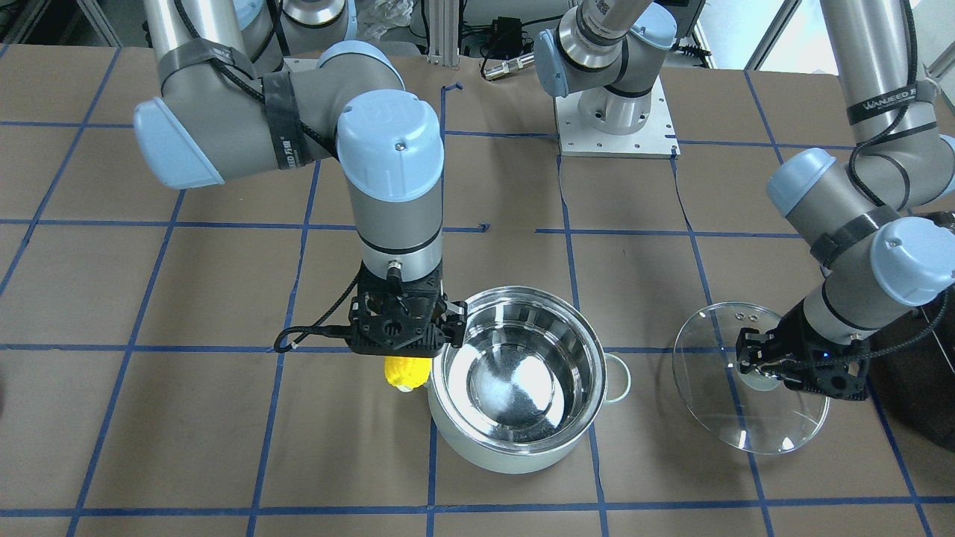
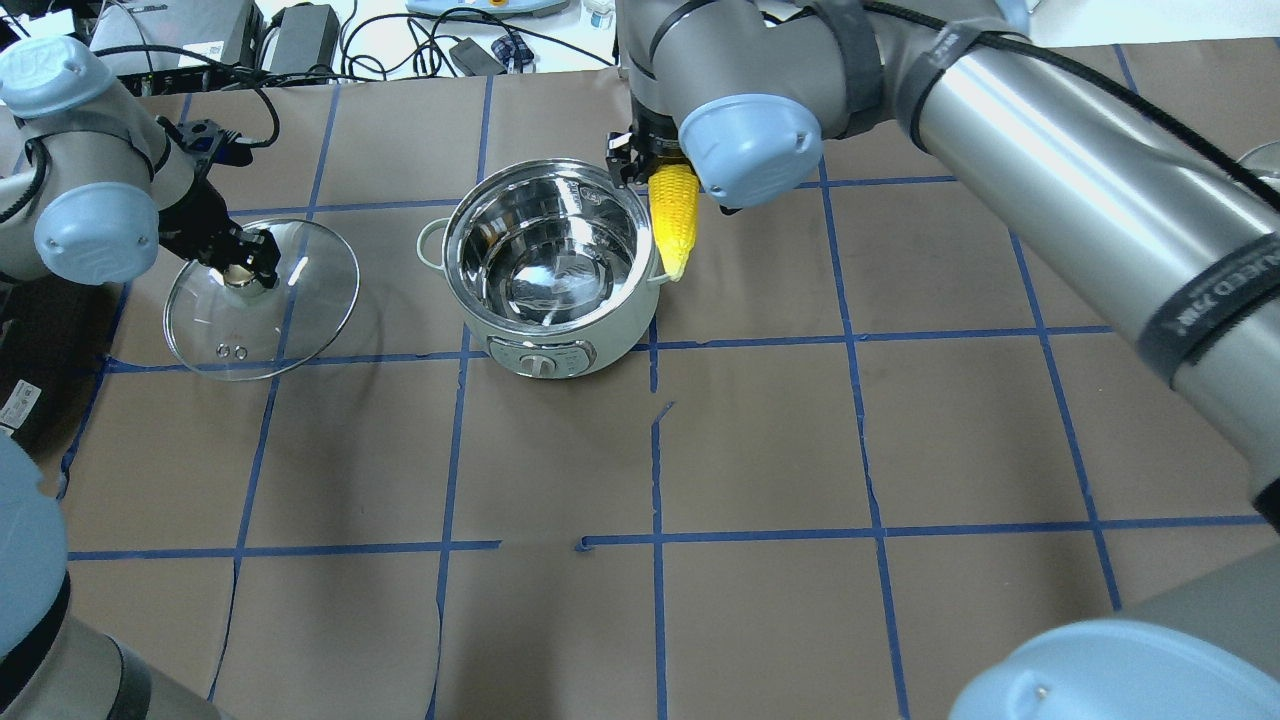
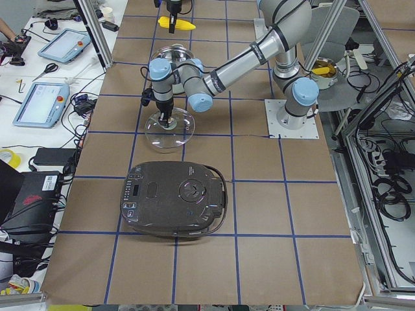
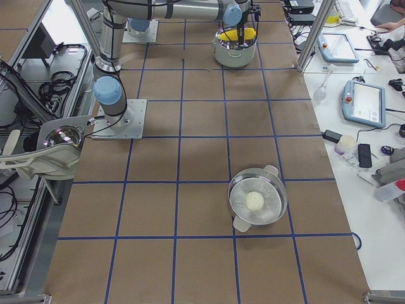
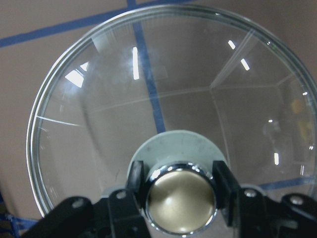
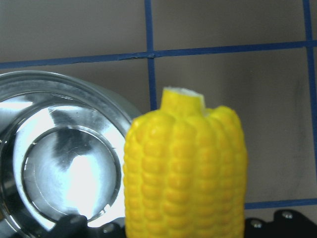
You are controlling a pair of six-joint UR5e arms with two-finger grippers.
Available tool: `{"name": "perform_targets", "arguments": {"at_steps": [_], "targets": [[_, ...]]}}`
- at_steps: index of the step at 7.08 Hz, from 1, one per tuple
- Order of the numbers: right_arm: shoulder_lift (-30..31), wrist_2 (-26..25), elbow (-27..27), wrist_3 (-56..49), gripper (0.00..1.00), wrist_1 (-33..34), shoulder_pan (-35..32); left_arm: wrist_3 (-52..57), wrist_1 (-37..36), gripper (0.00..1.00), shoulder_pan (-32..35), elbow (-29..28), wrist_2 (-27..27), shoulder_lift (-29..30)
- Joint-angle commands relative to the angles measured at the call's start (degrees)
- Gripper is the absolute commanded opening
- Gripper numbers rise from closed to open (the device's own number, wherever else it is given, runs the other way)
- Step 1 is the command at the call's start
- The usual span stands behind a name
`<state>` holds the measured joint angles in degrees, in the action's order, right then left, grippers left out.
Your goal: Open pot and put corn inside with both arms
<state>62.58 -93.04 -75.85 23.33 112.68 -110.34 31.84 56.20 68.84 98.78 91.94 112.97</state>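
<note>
**A:** What lies nearest the robot?

**B:** Only the one table (image 2: 760, 620), brown paper gridded with blue tape. Farther out stands one round pale mint-white pot (image 1: 515, 456). It is uncovered, shiny steel inside, with one dial (image 2: 540, 365) on its near wall.

**A:** And its cover?

**B:** One clear glass lid (image 2: 310, 290), left of the pot and well apart from it, tilted. The left gripper (image 5: 181, 182) has both fingers (image 5: 222, 179) clamped on the lid's one beige knob (image 5: 181, 201). Whether the lid's rim touches the table, I cannot tell.

**A:** How many cobs?

**B:** One bright yellow ribbed toy corn (image 2: 676, 220), lifted off the table, just beside the pot's right rim, pointed tip toward the robot. The right gripper (image 2: 648, 168) is closed around it near the pot's right side.

**A:** Anything else?

**B:** One glossy black cooker (image 3: 175, 207) sits at the left end. One steel pan (image 4: 242, 209) holding one white ball (image 4: 254, 201) sits at the right end. There are two arms, the left arm (image 2: 95, 215) and the right arm (image 2: 1050, 150).
</note>
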Motion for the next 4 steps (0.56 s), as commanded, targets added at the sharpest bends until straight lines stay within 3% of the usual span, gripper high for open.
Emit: {"name": "perform_targets", "arguments": {"at_steps": [1, 4], "targets": [[-6.22, -0.39, 5.69, 3.99, 0.0, 1.13, -4.16, -0.99, -3.2, 0.0, -1.08, 5.0, -0.96, -0.65], [-9.66, 0.23, 6.5, 3.4, 0.0, 7.18, -5.5, -0.9, -3.91, 0.0, -1.08, 7.66, -1.06, -1.44]]}}
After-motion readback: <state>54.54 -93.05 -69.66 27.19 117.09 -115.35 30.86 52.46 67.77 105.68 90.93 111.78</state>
